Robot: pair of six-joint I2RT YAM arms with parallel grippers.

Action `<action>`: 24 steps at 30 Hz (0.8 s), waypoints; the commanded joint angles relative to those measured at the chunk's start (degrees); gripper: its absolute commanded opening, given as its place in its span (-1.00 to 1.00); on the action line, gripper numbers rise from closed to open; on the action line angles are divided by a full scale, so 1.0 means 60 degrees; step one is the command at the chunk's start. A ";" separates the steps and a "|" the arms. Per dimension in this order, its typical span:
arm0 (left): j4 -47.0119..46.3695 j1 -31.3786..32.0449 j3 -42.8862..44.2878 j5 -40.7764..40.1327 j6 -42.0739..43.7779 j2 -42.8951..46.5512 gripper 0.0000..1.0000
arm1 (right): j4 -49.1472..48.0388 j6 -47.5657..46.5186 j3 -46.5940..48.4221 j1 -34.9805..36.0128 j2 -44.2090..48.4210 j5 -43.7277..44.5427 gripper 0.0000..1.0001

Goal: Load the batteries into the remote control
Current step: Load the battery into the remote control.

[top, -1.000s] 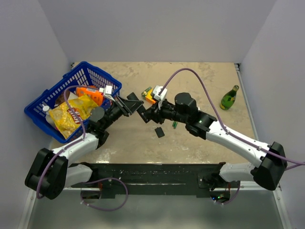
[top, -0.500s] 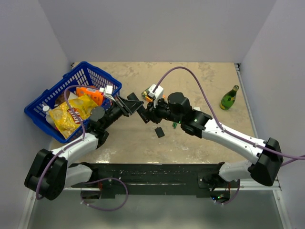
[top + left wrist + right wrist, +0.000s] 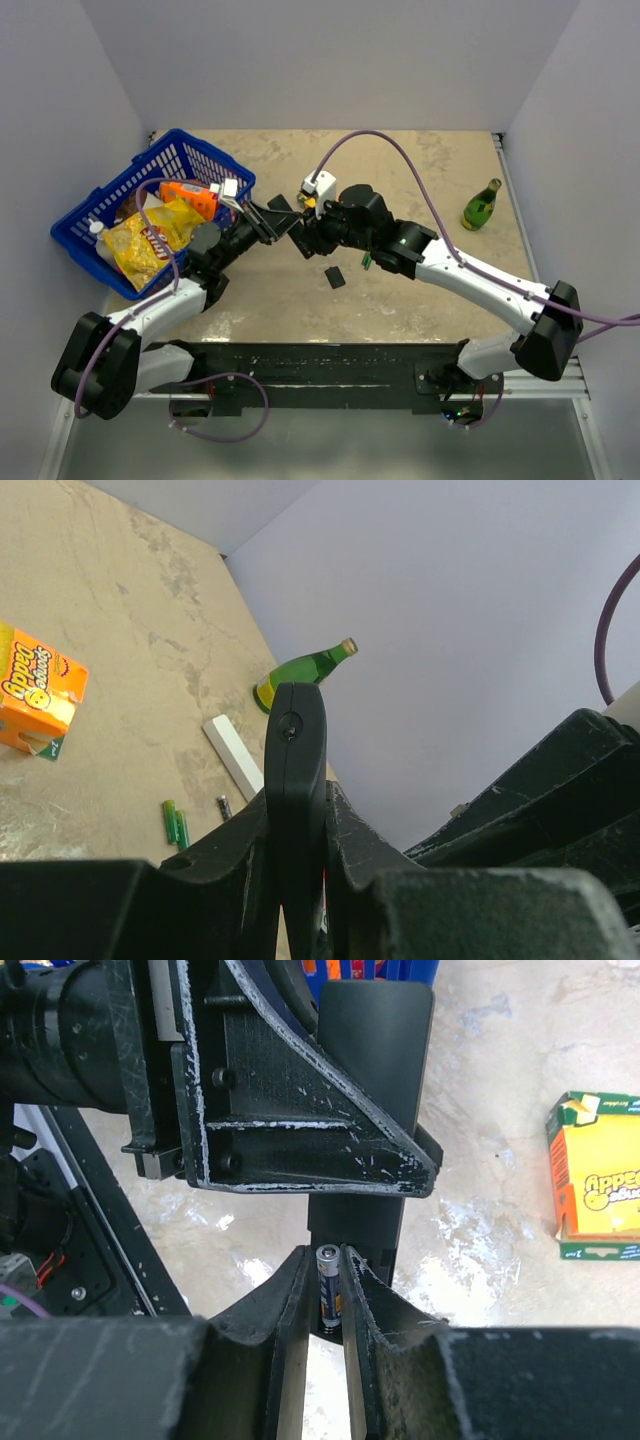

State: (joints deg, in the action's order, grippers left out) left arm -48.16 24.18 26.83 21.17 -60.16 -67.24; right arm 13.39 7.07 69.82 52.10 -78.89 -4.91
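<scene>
- Since a second before, your right arm's wrist and forearm had swung left and toward the top of the overhead frame. The left arm had held its place.
- The left gripper [image 3: 281, 222], at the centre of the overhead frame, was clamped tight on the remote control [image 3: 296, 770]. In the left wrist view the remote stood edge-on between the fingers, rising up the middle of the frame.
- The right gripper [image 3: 326, 1260] was closed narrow on one battery [image 3: 328, 1288], pinched upright at lower centre of the right wrist view.
- That battery's top end sat right at the lower end of the remote. You could not tell whether they touched.
- Two green batteries [image 3: 175, 823] lay side by side on the table [image 3: 120, 610], lower left of the left wrist view, with a small dark cylinder [image 3: 224, 806] just right of them.
- The cover [image 3: 335, 277] lay flat on the table, below both grippers in the overhead frame.
- The white bar [image 3: 235, 755] lay near the green batteries. The green bottle [image 3: 300, 670] lay beyond it, by the wall.
- The orange box [image 3: 35, 690] was at the left edge of the left wrist view.
- The blue basket [image 3: 215, 152] sat upper left in the overhead frame, with a yellow bag [image 3: 145, 240] inside.
</scene>
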 commanded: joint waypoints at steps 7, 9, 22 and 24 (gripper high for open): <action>-0.0220 0.0085 0.0421 -0.0057 0.0344 0.0177 -1.00 | 0.0698 0.0345 0.0799 0.0121 -0.0240 0.0481 -0.57; -0.0235 0.0085 0.0436 -0.0057 0.0344 0.0191 -1.00 | 0.0699 0.0330 0.0829 0.0136 -0.0255 0.0481 -0.57; -0.0132 0.0115 0.0553 -0.0071 0.0417 0.0162 -1.00 | 0.0742 0.0301 0.1048 0.0194 -0.0489 0.0452 -0.57; -0.0118 0.0115 0.0553 -0.0100 0.0432 0.0148 -1.00 | 0.0742 0.0316 0.1034 0.0253 -0.0533 0.0452 -0.57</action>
State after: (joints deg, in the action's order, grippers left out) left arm -47.40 24.51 27.62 20.99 -58.96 -67.24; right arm 18.24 8.58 73.38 52.99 -81.80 -2.46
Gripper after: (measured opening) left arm 0.231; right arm 0.215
